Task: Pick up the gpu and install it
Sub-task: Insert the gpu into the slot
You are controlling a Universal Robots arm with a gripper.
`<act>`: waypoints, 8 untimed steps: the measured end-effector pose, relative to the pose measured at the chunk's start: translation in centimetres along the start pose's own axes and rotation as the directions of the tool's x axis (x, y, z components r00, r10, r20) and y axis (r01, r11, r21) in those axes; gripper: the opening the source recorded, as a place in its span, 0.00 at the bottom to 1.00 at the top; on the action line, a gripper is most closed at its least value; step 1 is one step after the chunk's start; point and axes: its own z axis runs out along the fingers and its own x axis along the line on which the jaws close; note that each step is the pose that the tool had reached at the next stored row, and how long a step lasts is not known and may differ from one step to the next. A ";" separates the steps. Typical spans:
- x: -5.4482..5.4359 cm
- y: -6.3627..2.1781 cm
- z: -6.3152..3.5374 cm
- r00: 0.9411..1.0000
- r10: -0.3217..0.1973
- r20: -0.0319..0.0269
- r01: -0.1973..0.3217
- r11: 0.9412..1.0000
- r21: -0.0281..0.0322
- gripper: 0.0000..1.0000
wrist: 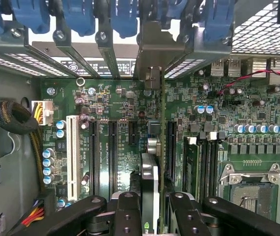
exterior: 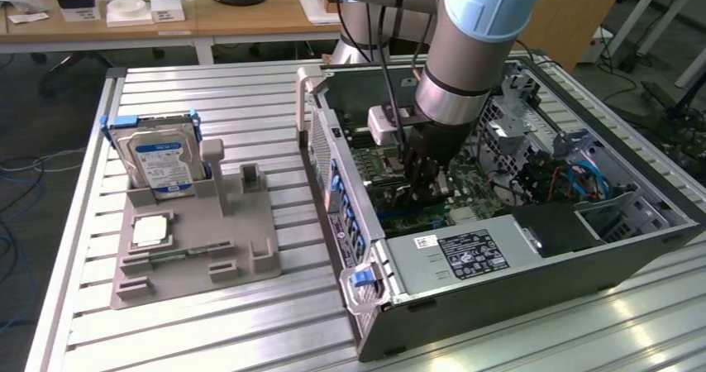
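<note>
- The arm (exterior: 469,54) comes in from twelve o'clock in the exterior view and drops almost straight down into the open computer case (exterior: 497,248), wrist vertical.
- The gripper (exterior: 425,192) hangs low over the motherboard (exterior: 469,202), near the middle of the case.
- In the wrist view the gripper (wrist: 151,206) has its fingers (wrist: 125,211) pressed in on either side of the gpu (wrist: 150,189), which stands on edge between them.
- The gpu reaches down to the motherboard (wrist: 120,113) among the dark expansion slots (wrist: 112,152); whether it is seated cannot be told.
- At nine o'clock of the case, a grey tray (exterior: 193,248) holds the hard drive (exterior: 160,161) upright.
</note>
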 end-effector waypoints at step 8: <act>0.0 0.00 -0.03 1.000 0.000 0.000 0.000 1.000 -0.004 0.27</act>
